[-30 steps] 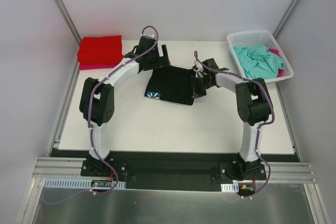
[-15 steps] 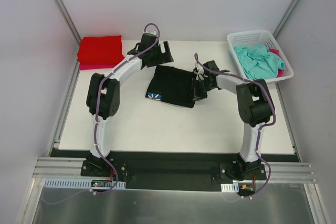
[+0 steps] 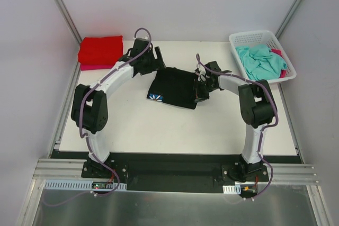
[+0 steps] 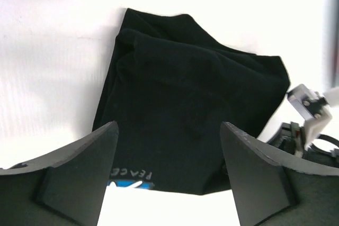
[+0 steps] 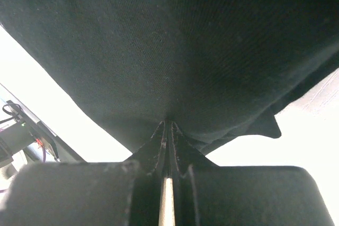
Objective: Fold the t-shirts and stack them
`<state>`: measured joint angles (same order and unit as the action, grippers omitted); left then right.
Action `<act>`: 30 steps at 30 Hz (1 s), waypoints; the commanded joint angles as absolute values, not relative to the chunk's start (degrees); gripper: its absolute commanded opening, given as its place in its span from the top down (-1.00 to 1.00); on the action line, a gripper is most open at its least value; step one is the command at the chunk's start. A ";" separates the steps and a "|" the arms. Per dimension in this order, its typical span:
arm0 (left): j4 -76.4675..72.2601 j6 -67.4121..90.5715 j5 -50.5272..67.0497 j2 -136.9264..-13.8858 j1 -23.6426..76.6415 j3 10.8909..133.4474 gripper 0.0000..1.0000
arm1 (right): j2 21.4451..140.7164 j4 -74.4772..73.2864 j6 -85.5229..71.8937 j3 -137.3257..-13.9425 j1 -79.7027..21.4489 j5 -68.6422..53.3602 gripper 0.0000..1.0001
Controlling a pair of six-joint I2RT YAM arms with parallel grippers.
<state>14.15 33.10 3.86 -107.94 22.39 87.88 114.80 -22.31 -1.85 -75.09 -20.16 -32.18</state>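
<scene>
A folded black t-shirt (image 3: 177, 87) lies mid-table, its daisy print (image 3: 155, 97) at the near left corner. My left gripper (image 3: 157, 60) hovers open by the shirt's far left corner. In the left wrist view the black shirt (image 4: 185, 104) lies beyond the spread fingers (image 4: 79, 178), with nothing between them. My right gripper (image 3: 199, 86) is shut on the shirt's right edge. In the right wrist view the jaws pinch black cloth (image 5: 169, 41) at the gripper (image 5: 168, 126). A folded red t-shirt (image 3: 100, 50) rests on a pink one (image 3: 91, 67) at the far left.
A white mesh basket (image 3: 253, 37) stands at the far right, holding a crumpled teal t-shirt (image 3: 259, 61) and a pink one (image 3: 280, 55). Grey walls and metal posts close in the table's sides. The right gripper's wrist (image 4: 310, 108) shows in the left wrist view.
The left arm's elbow has swung out to the left and its gripper has drawn back a little leftward, with the jaws slightly narrower. The right gripper and the black shirt have stayed put.
</scene>
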 commanded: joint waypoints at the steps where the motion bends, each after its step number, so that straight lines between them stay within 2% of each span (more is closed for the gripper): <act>1: 15.56 36.20 4.11 -103.62 22.15 85.26 -0.45 | 113.64 -24.87 -0.35 -76.55 -20.13 -31.73 0.99; 4: 15.64 37.52 6.32 -107.03 22.15 86.21 0.23 | 113.55 -24.87 -0.35 -76.64 -20.04 -31.64 0.99; 5: 15.56 37.79 6.42 -108.01 22.15 86.66 0.57 | 113.55 -24.87 -0.35 -76.73 -20.21 -31.81 0.99; 8: 15.56 38.06 6.42 -111.96 22.06 89.38 1.00 | 113.12 -25.22 -0.26 -76.82 -20.13 -31.55 0.99; 18: 15.64 37.71 6.33 -121.98 21.45 99.31 1.00 | 112.76 -26.02 -0.26 -77.78 -20.13 -32.08 0.98; 27: 15.73 36.12 6.42 -131.57 18.55 113.80 1.00 | 114.43 -27.24 1.58 -77.96 -20.04 -32.78 0.99; 30: 15.56 36.56 6.50 -134.03 17.84 114.61 1.00 | 114.35 -27.69 1.93 -77.96 -20.04 -32.78 0.99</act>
<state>15.90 36.91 5.96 -131.35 19.22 111.37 114.80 -24.71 -0.12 -76.34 -20.18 -32.23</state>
